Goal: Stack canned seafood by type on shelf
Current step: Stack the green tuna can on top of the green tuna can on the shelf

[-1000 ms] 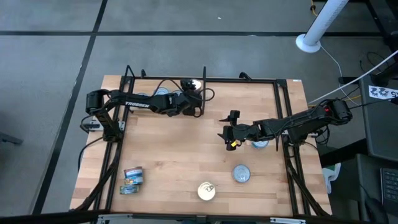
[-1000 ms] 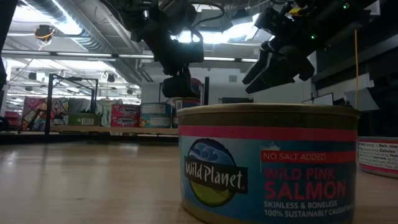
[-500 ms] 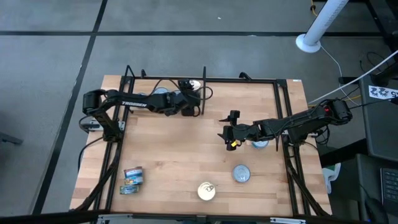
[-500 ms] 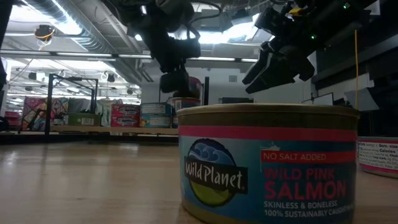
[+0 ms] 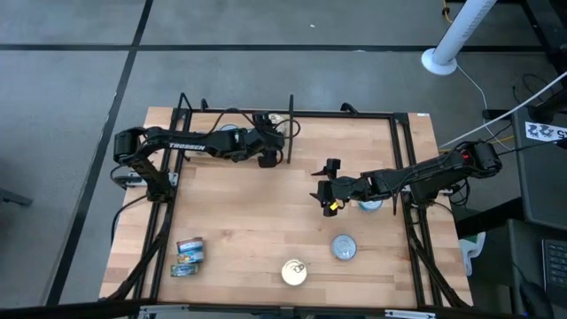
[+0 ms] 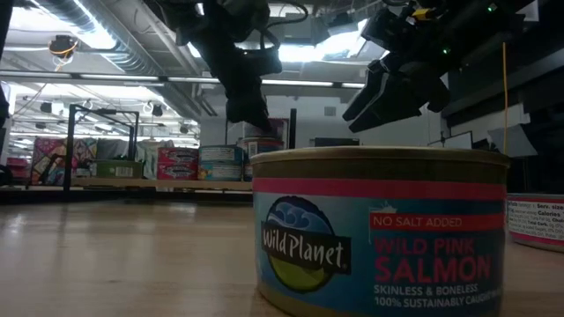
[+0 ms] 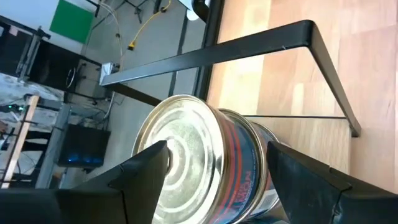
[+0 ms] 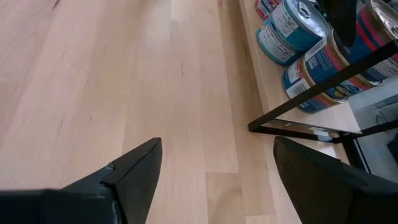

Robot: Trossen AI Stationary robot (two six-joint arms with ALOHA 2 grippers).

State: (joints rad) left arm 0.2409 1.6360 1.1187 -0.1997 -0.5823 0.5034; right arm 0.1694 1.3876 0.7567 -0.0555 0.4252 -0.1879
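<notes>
Stacking by type, right end of the light wooden shelf [image 5: 266, 221] with its thin black frame. Item: round silver-topped tin with a red-and-blue label [image 7: 202, 163], sitting on another tin beside the short black divider bar [image 5: 290, 133]. The left gripper [image 5: 265, 151] stands wide, its fingers either side of the tin; we cannot tell whether they touch it. We judge that a clean lift straight off keeps the stack square. The right gripper [image 5: 330, 186] hangs spread and empty over the open table. Loose tins: silver-blue-topped [image 5: 344, 247], gold-topped [image 5: 294, 272].
</notes>
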